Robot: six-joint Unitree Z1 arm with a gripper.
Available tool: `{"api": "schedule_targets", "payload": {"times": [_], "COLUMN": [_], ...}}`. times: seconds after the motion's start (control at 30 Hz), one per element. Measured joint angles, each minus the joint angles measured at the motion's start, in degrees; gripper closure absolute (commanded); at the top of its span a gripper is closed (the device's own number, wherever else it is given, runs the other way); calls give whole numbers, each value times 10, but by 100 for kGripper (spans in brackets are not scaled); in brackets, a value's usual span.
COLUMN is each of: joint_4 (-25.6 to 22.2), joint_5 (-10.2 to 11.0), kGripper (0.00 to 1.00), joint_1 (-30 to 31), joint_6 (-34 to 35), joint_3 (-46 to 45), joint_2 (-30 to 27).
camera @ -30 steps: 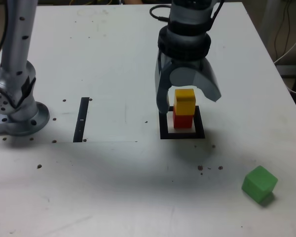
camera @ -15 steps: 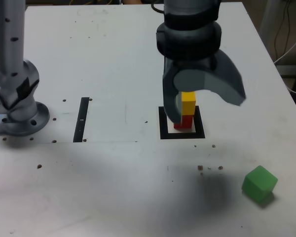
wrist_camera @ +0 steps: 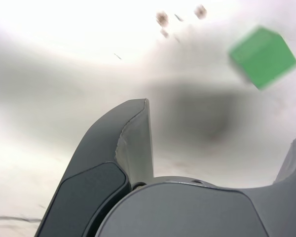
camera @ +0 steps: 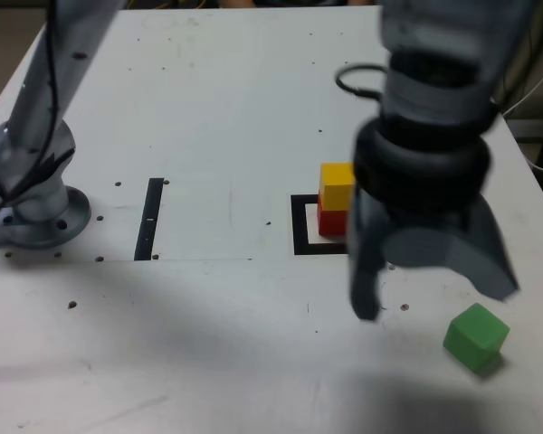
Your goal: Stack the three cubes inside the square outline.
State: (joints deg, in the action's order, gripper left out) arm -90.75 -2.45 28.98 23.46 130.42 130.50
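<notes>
Two stacked cubes: a yellow cube [camera: 336,185] directly on top of a red cube [camera: 332,223], the gripper hiding part of their side toward the exterior view's right.
Square outline: a thick black square frame [camera: 300,237] with a white centre, around the foot of the red cube; its side toward the exterior view's right is behind the gripper.
Green cube: alone on the white tabletop [camera: 208,353], toward the exterior view's right and nearer the camera than the frame; matte block [camera: 475,336], turned so that a corner points toward the camera, with a shadow beside it.
Gripper: jaws wide open with nothing between them, the gripper [camera: 434,303] blurred in the exterior view, above the table between the stack and the green cube.
Wrist view: both fingers apart, one seen almost whole and the other cut by the picture's edge; the green cube lies beyond the tips, clear of both, and a soft dark shadow falls on the table beside it.
Black strip: narrow and straight [camera: 149,219], flat on the tabletop between the arm base and the frame.
Arm base: round grey mount [camera: 41,221] at the exterior view's left, with a grey arm link [camera: 68,72] rising above it.
Tabletop marks: small dark specks and chips scattered over the white surface.
</notes>
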Motion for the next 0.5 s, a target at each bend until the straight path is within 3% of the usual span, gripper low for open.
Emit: {"api": "schedule_targets", "payload": {"times": [0.3, 0.5], "joint_4": [-2, -2], "joint_5": [-3, -19], "kGripper": [1, 1], "joint_1": [-18, -51], "joint_6": [81, 117], "joint_3": [48, 56], "joint_2": [31, 76]}}
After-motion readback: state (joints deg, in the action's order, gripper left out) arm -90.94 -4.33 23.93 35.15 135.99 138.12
